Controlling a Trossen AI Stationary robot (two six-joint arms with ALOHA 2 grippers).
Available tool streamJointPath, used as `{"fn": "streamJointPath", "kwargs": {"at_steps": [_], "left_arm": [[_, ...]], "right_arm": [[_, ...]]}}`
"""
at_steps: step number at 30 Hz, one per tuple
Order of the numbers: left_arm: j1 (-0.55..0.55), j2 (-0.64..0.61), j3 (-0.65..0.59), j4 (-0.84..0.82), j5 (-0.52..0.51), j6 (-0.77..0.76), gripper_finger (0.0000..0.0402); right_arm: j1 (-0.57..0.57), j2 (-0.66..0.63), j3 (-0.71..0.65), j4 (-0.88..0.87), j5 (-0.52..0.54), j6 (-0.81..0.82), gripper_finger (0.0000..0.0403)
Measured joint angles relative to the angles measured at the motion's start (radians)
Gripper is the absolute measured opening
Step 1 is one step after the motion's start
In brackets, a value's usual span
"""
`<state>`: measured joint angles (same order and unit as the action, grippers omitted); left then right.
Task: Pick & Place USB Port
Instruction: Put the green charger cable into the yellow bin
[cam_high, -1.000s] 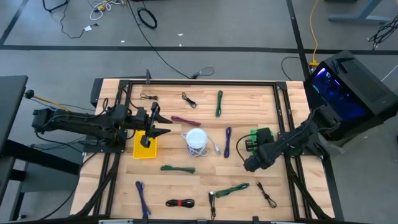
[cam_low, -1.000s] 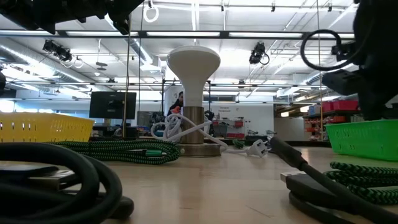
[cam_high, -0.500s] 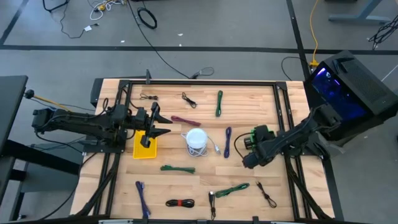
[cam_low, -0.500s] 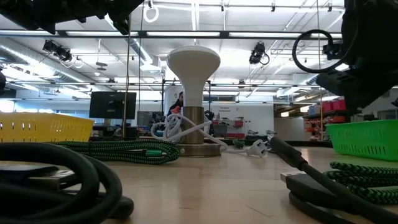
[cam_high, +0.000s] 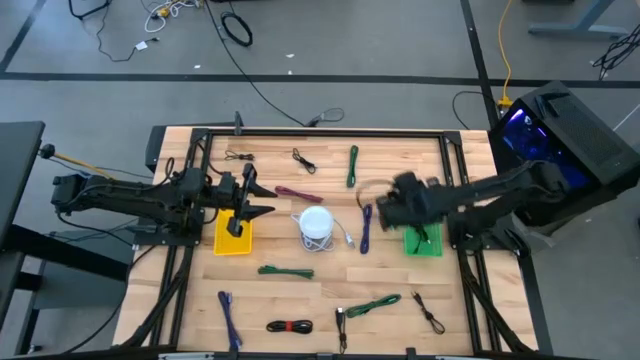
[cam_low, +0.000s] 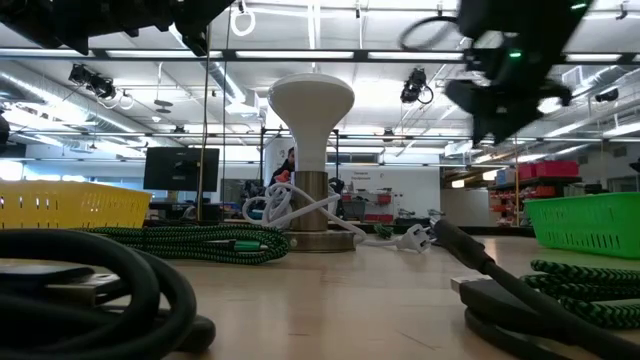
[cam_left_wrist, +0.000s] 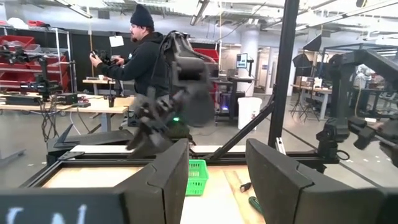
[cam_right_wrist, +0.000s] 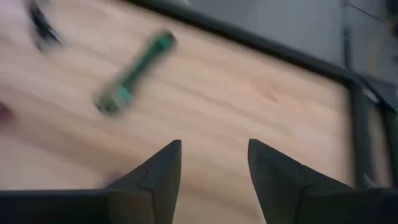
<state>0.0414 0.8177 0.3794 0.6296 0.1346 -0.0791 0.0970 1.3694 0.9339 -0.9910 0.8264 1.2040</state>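
Note:
Several bundled USB cables lie flat on the wooden table: a green one (cam_high: 352, 166), a purple one (cam_high: 367, 229), a dark red one (cam_high: 298, 194) and others toward the near edge. A white mushroom-shaped stand (cam_high: 316, 222) with a white cord wound round it is upright at the middle. My right gripper (cam_high: 379, 211) hovers open with nothing between its fingers, just far-left of the green basket (cam_high: 424, 243); its wrist view (cam_right_wrist: 214, 144) looks down on bare wood and the green cable (cam_right_wrist: 134, 73). My left gripper (cam_high: 268, 210) hangs open over the yellow basket (cam_high: 233, 236).
A black frame (cam_high: 320, 133) runs round the table. More cables lie near the front edge: green (cam_high: 286, 271), purple (cam_high: 229, 310), black and red (cam_high: 290, 326), green (cam_high: 372, 305). A person (cam_left_wrist: 142, 53) stands in the room beyond the table.
My right gripper has swung from over the green basket up and toward the table's far edge and left, ending beside the purple cable, with the basket now uncovered.

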Motion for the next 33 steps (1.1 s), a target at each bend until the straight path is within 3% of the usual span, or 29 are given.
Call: {"fn": "streamJointPath", "kwargs": {"at_steps": [5, 9, 13, 18, 25, 33], "left_arm": [[0.0, 0.0, 0.0, 0.0, -0.002, -0.002, 0.0165], [0.0, 0.0, 0.0, -0.001, -0.002, -0.011, 0.0165], [0.0, 0.0, 0.0, -0.006, 0.0, -0.015, 0.0165], [0.0, 0.0, 0.0, -0.007, 0.0, -0.013, 0.0165], [0.0, 0.0, 0.0, -0.007, -0.001, -0.014, 0.0165], [0.0, 0.0, 0.0, -0.007, -0.002, -0.013, 0.0165]], "right_arm": [[-0.217, 0.016, 0.001, 0.498, -0.147, -0.514, 0.019], [-0.35, 0.081, 0.001, 0.785, -0.328, -0.733, 0.02], [-0.446, 0.182, 0.002, 0.882, -0.475, -0.754, 0.0215], [-0.502, 0.308, 0.001, 1.012, -0.574, -0.737, 0.0238], [-0.533, 0.399, 0.001, 1.008, -0.584, -0.718, 0.0253], [-0.529, 0.414, 0.001, 0.964, -0.581, -0.669, 0.0254]]}}
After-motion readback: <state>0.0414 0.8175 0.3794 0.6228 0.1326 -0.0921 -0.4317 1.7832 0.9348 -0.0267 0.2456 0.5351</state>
